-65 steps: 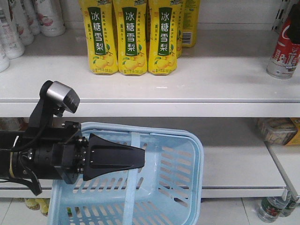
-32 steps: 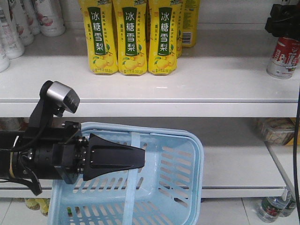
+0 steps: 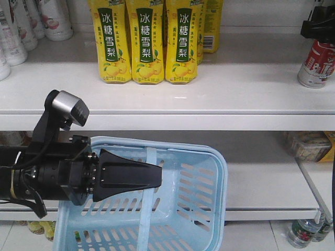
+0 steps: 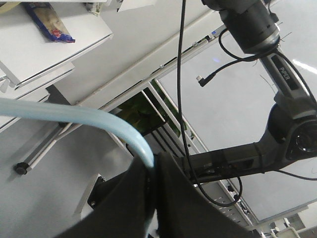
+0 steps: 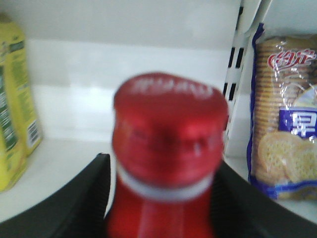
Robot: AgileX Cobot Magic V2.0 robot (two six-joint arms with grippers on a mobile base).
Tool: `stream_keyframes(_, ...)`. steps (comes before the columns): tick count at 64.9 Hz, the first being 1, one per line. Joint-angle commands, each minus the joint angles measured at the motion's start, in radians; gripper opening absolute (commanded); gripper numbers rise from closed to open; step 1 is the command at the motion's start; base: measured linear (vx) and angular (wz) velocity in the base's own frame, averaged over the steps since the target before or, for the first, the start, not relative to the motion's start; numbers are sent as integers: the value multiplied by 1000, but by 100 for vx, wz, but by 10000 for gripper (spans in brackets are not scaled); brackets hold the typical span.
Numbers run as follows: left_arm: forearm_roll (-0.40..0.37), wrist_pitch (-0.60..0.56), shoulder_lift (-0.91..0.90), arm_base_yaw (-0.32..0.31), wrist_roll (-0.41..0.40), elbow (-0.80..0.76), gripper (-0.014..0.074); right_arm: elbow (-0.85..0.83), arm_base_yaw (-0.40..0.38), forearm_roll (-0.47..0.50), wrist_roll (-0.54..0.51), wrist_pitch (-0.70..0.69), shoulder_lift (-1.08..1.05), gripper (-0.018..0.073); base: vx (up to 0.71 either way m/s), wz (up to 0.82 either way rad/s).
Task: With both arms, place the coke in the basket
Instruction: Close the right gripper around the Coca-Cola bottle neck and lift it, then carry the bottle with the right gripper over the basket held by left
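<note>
The coke [image 3: 315, 65] stands at the right end of the upper shelf, leaning a little; its red cap [image 5: 168, 129] fills the right wrist view. My right gripper [image 3: 319, 23] sits over its top, jaws either side of the neck [image 5: 163, 166], with a thin gap showing on the left side. The light blue basket [image 3: 214, 209] hangs below the shelf. My left gripper [image 3: 157, 180] is shut on the basket's flat handle [image 3: 151, 157], which also runs into the closed jaws [image 4: 154, 166] in the left wrist view.
Three yellow pear-drink bottles [image 3: 144, 42] stand mid-shelf, white bottles [image 3: 21, 21] at the far left. A biscuit packet [image 5: 287, 119] and a slotted shelf upright [image 5: 237, 64] are just right of the coke. More bottles [image 3: 306, 232] stand on the floor at lower right.
The right gripper came into view over the coke's top and shifted slightly right. The coke now leans a little. Left arm and basket have not moved.
</note>
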Motion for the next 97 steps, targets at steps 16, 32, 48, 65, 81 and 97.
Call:
stream_keyframes(16,-86,-200,-30,-6,2,-24,-7,-34,-5,-5,-83,212,-254,-8,0,0)
stream_keyframes(32,-86,-200,-30,-6,2,-24,-7,-34,-4,138,-172,458,-450,-5,0,0)
stream_keyframes(48,-86,-200,-30,-6,2,-24,-7,-31,-4,506,-371,771,-508,-5,0,0)
stream_keyframes(65,-86,-200,-30,-6,2,-24,-7,-31,-4,714,-471,979,-473,-5,0,0)
stream_keyframes(81,-86,-200,-30,-6,2,-24,-7,-31,-4,713,-470,1087,-460,-5,0,0)
stream_keyframes(97,-86,-200,-30,-6,2,-24,-7,-31,-4,712,-467,1165,-460,-5,0,0)
